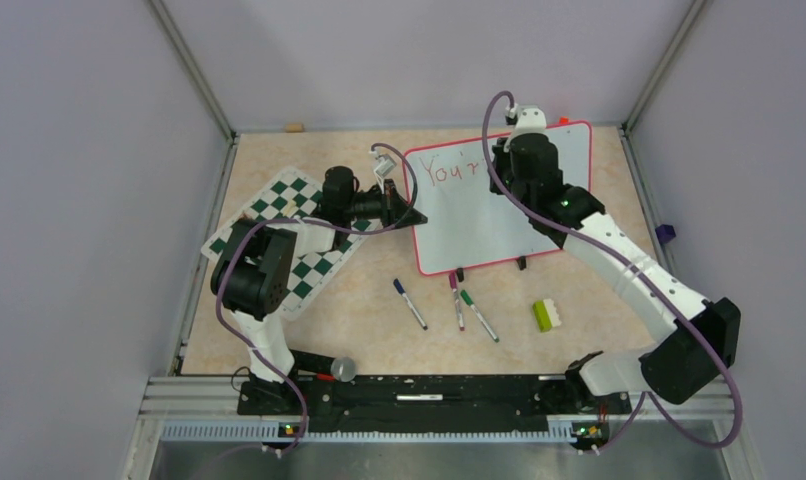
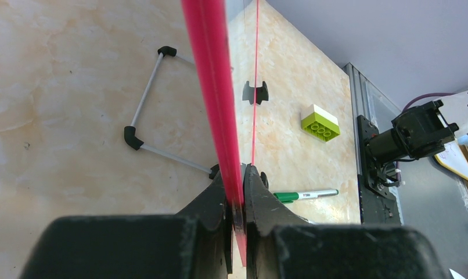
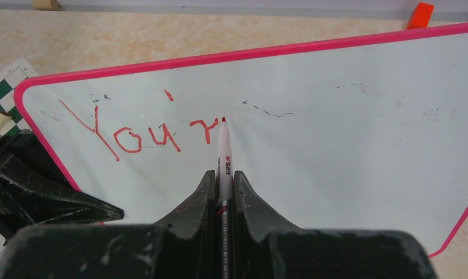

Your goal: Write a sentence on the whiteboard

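The whiteboard, glossy white with a pink frame, stands tilted at the table's back middle with red writing "You'r" along its top. My left gripper is shut on the board's left edge; in the left wrist view the pink frame runs up between the jaws. My right gripper is shut on a red marker. The marker's tip sits at the board face just right of the "r".
A green-and-white chess mat lies at the left under the left arm. A blue marker, a magenta one and a green one lie in front of the board. A lime-and-white brick lies to their right.
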Available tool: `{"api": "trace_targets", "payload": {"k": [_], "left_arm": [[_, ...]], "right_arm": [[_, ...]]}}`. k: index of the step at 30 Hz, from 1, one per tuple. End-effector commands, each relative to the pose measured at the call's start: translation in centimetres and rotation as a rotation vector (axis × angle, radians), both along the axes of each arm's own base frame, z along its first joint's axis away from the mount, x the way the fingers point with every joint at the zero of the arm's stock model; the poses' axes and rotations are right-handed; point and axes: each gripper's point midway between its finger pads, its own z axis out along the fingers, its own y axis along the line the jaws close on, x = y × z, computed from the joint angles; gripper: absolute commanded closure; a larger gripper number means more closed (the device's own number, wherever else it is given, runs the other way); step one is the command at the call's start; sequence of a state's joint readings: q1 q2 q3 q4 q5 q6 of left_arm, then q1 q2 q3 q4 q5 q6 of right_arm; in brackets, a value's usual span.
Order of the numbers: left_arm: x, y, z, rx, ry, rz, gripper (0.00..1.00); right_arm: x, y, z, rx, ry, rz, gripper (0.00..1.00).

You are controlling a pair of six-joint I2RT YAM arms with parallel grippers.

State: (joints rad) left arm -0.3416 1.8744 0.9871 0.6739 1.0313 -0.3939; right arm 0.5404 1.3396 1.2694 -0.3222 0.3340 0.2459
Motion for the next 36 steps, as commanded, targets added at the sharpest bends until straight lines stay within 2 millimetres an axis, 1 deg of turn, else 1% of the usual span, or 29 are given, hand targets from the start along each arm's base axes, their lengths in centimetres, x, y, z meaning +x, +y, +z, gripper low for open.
{"api": "trace_targets", "payload": {"k": [1,12,18,22,30,36], "left_arm": [[-0.8,0.0,-3.0,0.063,-0.08,-0.03,1.0],[-0.8,0.0,-2.9,0.063,-0.083,-0.029,1.0],[-0.8,0.0,-2.9,0.063,-0.082,-0.028,1.0],[-0.8,0.0,-2.9,0.063,-0.082,-0.028,1.0],[-0.8,0.0,-2.9,0.063,-0.082,-0.028,1.0],[-0.8,0.0,-2.9,0.063,-0.082,-0.029,1.0]], "right_arm": [[0.5,-0.2,0.3,0.005,-0.018,-0.012,1.0],[0.9,-0.3,-1.4,-0.014,0.018,-0.026,1.0],[1.3,-0.4,-1.9,-0.016,0.03,-0.039,1.0],[1.5,-0.7,-2.1,-0.017,0.032,-0.059,1.0],[1.6,-2.1,-2.3,-0.027,0.036,-0.106,1.0],[1.8,-1.7,-2.1,-0.016,0.033,-0.094,1.0]]}}
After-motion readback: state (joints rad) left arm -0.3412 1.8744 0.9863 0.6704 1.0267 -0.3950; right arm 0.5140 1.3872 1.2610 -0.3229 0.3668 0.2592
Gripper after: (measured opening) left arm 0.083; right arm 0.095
